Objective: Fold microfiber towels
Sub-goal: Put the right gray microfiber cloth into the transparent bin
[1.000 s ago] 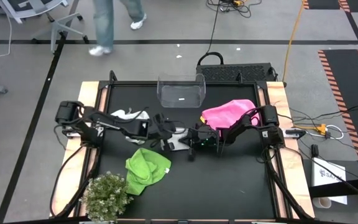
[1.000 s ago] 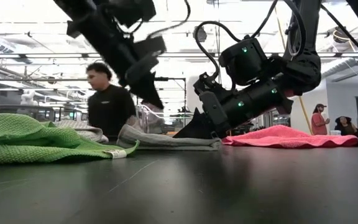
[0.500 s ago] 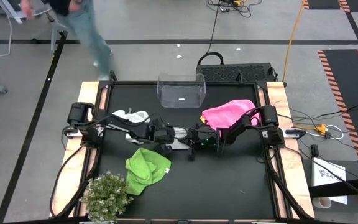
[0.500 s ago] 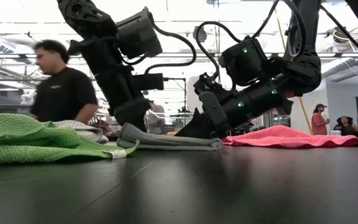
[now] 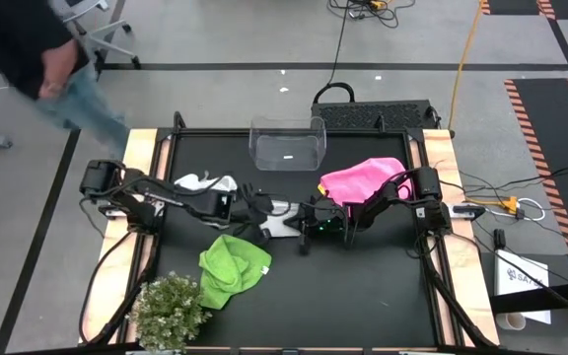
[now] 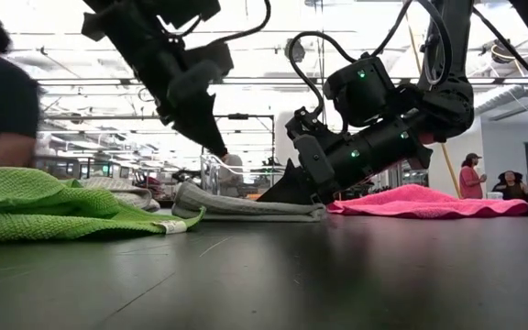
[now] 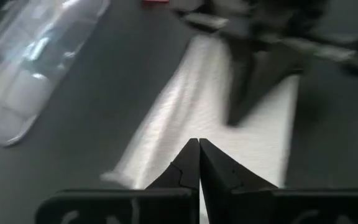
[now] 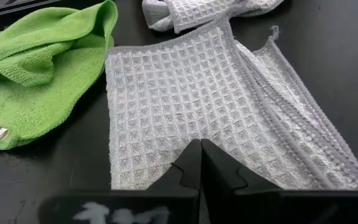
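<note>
Right gripper [image 6: 278, 194] pins a flat, waffle-textured white towel [image 8: 216, 106].

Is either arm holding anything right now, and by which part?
Nothing is held: right gripper, jaws shut, rests on the white towel; left gripper, shut, hangs above it.

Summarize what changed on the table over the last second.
Only the left gripper moved: it dipped down to the white towel's left end half a second ago, then lifted off again, shut and empty. A person walked leftward past the table's far side. The right gripper stayed shut, pressed on the white towel. The green towel and pink towel lie unchanged.
</note>
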Available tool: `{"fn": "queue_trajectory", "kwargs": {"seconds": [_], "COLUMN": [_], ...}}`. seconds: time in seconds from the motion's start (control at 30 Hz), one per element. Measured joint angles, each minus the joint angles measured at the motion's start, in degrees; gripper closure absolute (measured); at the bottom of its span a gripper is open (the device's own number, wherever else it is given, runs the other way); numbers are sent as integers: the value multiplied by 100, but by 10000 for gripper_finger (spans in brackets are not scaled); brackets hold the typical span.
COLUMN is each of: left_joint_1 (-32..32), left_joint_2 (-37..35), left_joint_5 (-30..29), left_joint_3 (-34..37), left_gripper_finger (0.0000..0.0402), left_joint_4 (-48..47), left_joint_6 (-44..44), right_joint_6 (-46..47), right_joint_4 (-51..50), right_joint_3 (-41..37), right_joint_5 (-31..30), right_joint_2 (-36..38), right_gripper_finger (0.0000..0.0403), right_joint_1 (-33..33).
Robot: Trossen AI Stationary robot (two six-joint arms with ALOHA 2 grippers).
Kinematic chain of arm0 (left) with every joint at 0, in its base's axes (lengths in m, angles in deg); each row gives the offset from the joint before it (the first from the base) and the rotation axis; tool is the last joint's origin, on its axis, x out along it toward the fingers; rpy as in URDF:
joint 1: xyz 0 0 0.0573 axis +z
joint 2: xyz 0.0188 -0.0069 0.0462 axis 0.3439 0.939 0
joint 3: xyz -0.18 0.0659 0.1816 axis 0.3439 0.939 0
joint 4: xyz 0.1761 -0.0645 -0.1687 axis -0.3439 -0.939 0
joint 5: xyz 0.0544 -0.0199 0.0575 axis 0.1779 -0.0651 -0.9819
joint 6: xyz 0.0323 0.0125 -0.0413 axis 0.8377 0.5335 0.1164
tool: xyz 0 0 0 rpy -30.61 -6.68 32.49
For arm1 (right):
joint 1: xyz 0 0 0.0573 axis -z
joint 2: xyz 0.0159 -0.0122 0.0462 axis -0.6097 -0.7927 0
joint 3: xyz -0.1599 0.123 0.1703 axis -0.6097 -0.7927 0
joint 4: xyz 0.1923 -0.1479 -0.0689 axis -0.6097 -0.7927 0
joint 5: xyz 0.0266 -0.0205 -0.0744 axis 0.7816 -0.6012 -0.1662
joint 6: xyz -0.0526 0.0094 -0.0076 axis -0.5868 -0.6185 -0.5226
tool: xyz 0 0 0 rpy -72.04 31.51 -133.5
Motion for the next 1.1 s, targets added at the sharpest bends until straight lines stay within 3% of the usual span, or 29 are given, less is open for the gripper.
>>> {"fn": "queue_trajectory", "kwargs": {"seconds": [0.27, 0.67, 0.83, 1.1], "left_joint_1": [-283, -306, -219, -88], "left_joint_2": [536, 1180, 1185, 1189], "left_joint_5": [356, 298, 301, 321], "left_joint_3": [0, -37, -24, -10], "left_gripper_finger": [398, 393, 398, 391], "left_joint_4": [140, -282, -90, 174], "left_joint_6": [-311, -649, -625, -619], "right_joint_6": [20, 32, 671, 2049], "right_joint_4": [9, -163, -510, -2458], "right_joint_3": [-2, -9, -26, -20], "right_joint_5": [-4, 4, 675, 1330], "right_joint_2": [2, 287, 949, 2807], "right_gripper_finger": [403, 403, 403, 372], "right_joint_1": [4, 2, 75, 120]}}
